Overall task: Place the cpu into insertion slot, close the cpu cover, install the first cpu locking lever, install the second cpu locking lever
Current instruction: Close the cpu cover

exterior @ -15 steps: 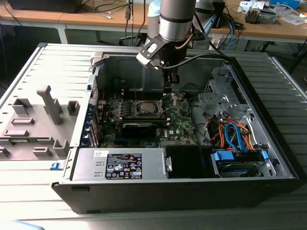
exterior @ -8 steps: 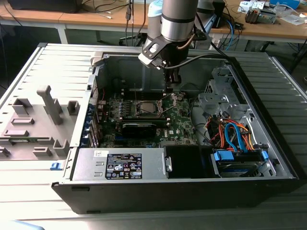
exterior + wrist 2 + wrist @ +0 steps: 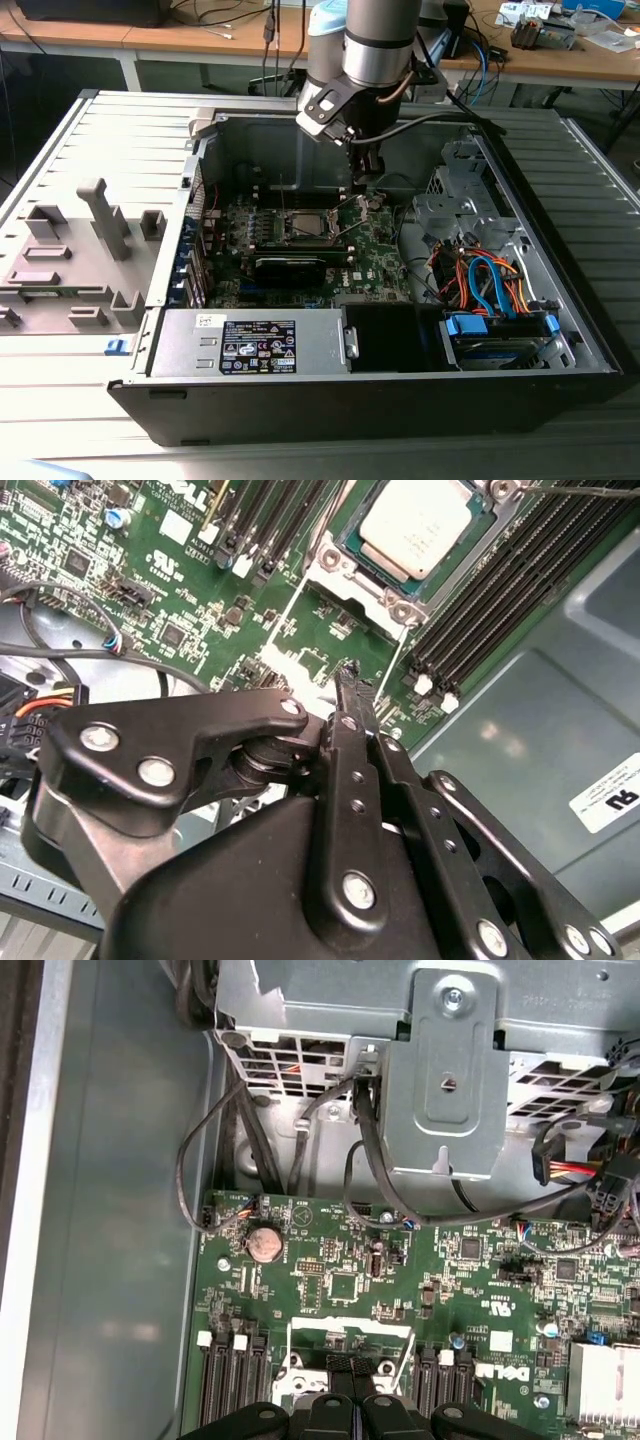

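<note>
The cpu (image 3: pixel 418 525), a silver-topped square chip, lies in the insertion slot (image 3: pixel 305 227) on the green motherboard. The silver cpu cover (image 3: pixel 372 583) is open, swung away from it toward my fingertips. My gripper (image 3: pixel 346 675) is shut, its black fingertips pressed together just above the board, a short way from the socket's corner. It also appears in the exterior view (image 3: pixel 365 182), to the right of the socket. One thin locking lever (image 3: pixel 283 205) stands upright at the socket's left in the exterior view. Another thin rod (image 3: pixel 348 203) runs from the socket toward my fingertips; I cannot tell whether they touch.
Black memory slots (image 3: pixel 500 590) flank the socket. A grey drive cage (image 3: pixel 450 1080) with dark cables stands beyond the board. Orange and blue cables (image 3: pixel 490 280) fill the case at the exterior view's right, and a power supply (image 3: pixel 250 345) sits at the front.
</note>
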Available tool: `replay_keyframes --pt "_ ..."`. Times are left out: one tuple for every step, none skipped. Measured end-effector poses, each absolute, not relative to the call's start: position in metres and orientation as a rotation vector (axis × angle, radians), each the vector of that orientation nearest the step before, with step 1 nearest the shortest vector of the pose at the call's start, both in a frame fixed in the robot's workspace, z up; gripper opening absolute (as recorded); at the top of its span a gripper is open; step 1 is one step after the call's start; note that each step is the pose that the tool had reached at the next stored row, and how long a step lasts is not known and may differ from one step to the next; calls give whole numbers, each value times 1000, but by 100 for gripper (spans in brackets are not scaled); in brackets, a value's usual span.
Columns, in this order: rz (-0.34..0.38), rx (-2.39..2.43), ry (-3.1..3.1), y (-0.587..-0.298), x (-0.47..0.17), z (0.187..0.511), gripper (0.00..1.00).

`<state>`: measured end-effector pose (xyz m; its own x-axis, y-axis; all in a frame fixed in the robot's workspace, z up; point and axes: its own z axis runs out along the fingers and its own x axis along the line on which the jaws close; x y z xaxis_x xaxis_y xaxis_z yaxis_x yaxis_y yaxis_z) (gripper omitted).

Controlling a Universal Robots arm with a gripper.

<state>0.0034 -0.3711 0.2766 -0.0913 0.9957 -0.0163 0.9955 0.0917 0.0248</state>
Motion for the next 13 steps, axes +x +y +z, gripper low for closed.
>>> replay_keyframes --pt "11 2098 2300 -371 4 277 11" --pt "11 2098 2300 -371 5 277 11" --pt "11 2098 2300 -371 5 277 11" --pt "11 2098 2300 -371 6 277 11" --pt "11 2098 2300 -371 7 277 11" --pt "11 2098 2300 -371 8 277 11" --pt "11 2098 2300 -371 9 277 11" --pt "11 2098 2300 -371 10 277 11" --pt "11 2098 2300 -371 10 277 11" --pt "11 2098 2300 -371 11 277 11" --pt "11 2098 2300 -371 11 277 11" --pt "11 2098 2300 -371 12 276 11" --pt "11 2098 2300 -371 12 276 11"
